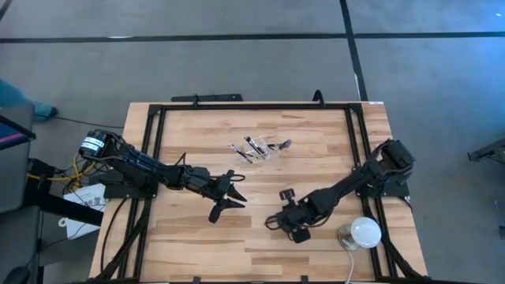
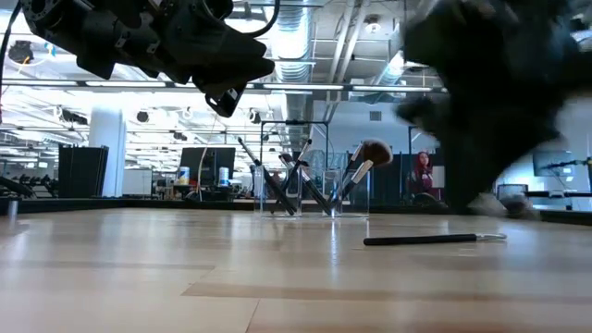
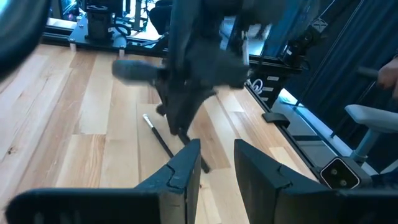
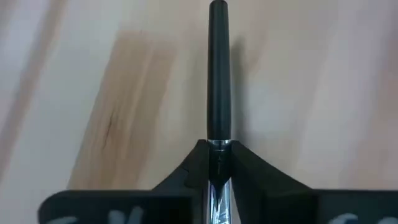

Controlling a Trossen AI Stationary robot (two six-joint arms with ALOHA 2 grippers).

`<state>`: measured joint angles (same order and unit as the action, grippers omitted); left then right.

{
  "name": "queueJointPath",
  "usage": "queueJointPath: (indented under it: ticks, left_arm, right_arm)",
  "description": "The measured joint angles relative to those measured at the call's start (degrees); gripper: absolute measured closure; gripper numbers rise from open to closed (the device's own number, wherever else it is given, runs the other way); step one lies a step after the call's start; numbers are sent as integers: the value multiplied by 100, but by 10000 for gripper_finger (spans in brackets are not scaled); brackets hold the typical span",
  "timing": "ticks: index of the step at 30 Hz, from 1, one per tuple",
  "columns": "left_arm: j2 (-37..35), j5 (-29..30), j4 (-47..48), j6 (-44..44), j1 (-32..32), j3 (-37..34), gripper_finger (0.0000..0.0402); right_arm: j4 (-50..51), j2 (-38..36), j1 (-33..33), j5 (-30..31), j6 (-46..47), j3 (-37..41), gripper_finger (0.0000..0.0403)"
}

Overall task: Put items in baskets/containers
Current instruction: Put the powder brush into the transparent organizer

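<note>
**Listener:** What did your right gripper have hold of?

**Robot:** My right gripper (image 4: 217,163) was low over the wooden table (image 1: 197,237), fingers pinched together on a slim brush (image 4: 218,74). In my wrist view the silver ferrule sat right between the fingertips, and the dark handle ran straight out ahead of them, held clear of the wood. I judged it was already lifted off the table.

**Listener:** And your other gripper?

**Robot:** My left gripper (image 1: 229,195) hung above the table, off to one side of the right one. Its fingers stood apart and held nothing.

**Listener:** Where was the container?

**Robot:** Farther out, beyond both grippers and toward the table's far edge, stood the clear container (image 2: 314,171). Several brushes (image 2: 356,171) already leaned inside it, handles crossed, one with a full, rounded bristle head poking up.

**Listener:** So how far along were you?

**Robot:** Mostly done, by my reading. The only brushes I could find outside the container were the one I had gripped and another lying on the table. What remained was to carry the gripped one across and drop it in, then put in the other. A white round dome (image 1: 364,232) sat just beside my right arm; it wasn't part of the job.
</note>
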<state>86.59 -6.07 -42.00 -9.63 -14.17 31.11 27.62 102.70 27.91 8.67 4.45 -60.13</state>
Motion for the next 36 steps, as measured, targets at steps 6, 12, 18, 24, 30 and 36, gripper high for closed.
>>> queueJointPath:
  ticks: [6,12,18,24,30,36]
  left_arm:
    - [0,0,0,25,0,-2,308]
    - [0,0,0,34,0,-2,308]
    - [0,1,0,38,0,-2,308]
    - [0,2,2,38,2,-2,308]
    - [-1,0,65,38,0,-4,308]
    - [-2,1,108,38,0,-4,308]
  right_arm:
    - [1838,-86,-89,1669,-866,-1060,363]
    - [2054,-90,-744,4282,-2698,-1279,373]
    - [1791,-92,-1641,6002,-5474,-1288,355]
    - [1339,66,-2156,6041,-7660,-1296,373]
    - [949,435,-2290,5676,-8207,-1297,359]
    - [995,752,-2394,5723,-8221,-1297,370]
